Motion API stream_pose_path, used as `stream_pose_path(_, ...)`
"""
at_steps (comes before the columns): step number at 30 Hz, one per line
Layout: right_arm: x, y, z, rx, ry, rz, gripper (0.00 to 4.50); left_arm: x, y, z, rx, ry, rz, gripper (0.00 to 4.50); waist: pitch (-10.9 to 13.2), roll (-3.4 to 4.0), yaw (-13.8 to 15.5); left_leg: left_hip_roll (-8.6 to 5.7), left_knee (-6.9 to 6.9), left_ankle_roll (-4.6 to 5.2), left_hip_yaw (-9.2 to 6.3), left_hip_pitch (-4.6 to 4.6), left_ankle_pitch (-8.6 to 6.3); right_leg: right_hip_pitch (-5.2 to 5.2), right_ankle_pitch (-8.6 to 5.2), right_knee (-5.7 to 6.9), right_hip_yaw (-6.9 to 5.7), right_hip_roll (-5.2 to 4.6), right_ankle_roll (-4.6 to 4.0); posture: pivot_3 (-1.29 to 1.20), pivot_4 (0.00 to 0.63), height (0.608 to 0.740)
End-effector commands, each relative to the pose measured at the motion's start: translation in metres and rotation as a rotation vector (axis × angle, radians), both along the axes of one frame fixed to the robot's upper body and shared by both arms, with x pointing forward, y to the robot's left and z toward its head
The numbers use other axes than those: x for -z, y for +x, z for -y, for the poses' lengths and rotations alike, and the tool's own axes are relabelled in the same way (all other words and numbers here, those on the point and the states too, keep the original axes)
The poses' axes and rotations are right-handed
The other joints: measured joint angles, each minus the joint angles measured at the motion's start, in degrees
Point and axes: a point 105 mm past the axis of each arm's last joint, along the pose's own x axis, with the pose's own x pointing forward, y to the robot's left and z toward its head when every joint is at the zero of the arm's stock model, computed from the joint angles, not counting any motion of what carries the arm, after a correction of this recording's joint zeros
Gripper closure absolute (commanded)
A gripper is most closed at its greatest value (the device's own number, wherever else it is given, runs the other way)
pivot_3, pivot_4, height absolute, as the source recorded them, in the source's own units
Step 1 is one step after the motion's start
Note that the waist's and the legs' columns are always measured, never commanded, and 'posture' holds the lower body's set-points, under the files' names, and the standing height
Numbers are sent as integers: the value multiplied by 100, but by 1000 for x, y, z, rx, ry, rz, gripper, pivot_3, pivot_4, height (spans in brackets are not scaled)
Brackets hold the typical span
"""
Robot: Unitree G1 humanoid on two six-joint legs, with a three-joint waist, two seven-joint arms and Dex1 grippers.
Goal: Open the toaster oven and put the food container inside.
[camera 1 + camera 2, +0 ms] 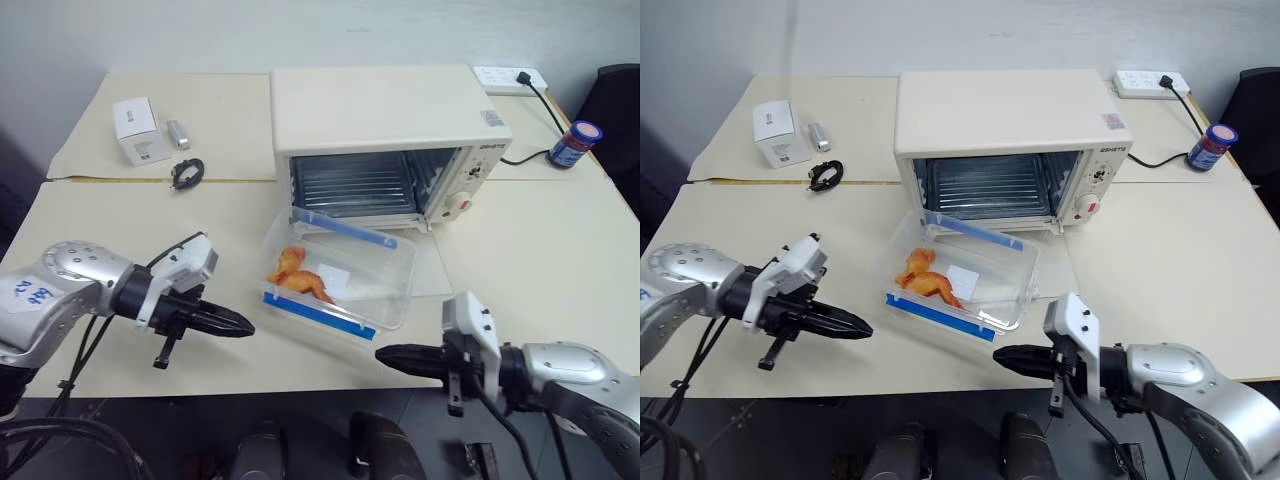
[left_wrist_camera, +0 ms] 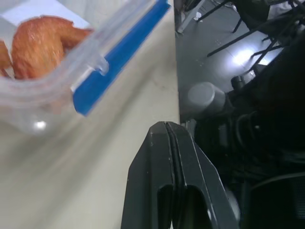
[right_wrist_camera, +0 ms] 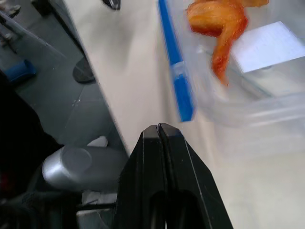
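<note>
The cream-white toaster oven (image 1: 385, 115) stands at the back of the table. Its front is open and the wire rack (image 1: 355, 183) shows inside. Just in front of it lies the food container (image 1: 345, 275), a clear box with blue clips (image 1: 318, 316) and orange food (image 1: 300, 275) inside. My left gripper (image 1: 245, 325) hovers low to the left of the container, shut and empty, pointing at it. My right gripper (image 1: 385, 353) is shut and empty at the table's front edge, below the container's near right corner. The clip also shows close ahead of the left gripper (image 2: 167, 126) and the right gripper (image 3: 158, 128).
A small white box (image 1: 138, 130), a silver stick (image 1: 178, 133) and a coiled black cable (image 1: 187, 173) lie at the back left. A power strip (image 1: 510, 77) and a pink-topped jar (image 1: 575, 143) sit at the back right, with a cord running to the oven.
</note>
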Motion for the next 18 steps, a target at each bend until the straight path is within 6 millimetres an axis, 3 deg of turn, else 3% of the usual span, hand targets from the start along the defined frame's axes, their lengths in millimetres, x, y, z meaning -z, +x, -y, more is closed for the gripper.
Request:
stream_pose_path(1, -3, 20, 0, 76, 12, 71, 4468, 0, 18, 11, -14, -13, 65, 4500, 0, 0, -1, 1, 9, 3, 0, -4, -2, -1, 0, 3, -1, 1, 0, 0, 150, 740)
stream_pose_path(11, -13, 53, 6, 193, 35, 153, 4468, -10, 69, 43, -101, -142, 189, 4500, 0, 0, 25, 1, 62, 25, -4, -17, -14, 12, 14, 8, -1, -3, 24, 0, 150, 740)
stream_pose_path(18, -20, 57, -1, 171, 43, 172, 4468, -20, 67, 60, -46, -191, 202, 4500, 0, 0, -17, 1, 49, 29, -3, -18, -15, 11, 18, 21, -1, -1, 30, 0, 150, 740)
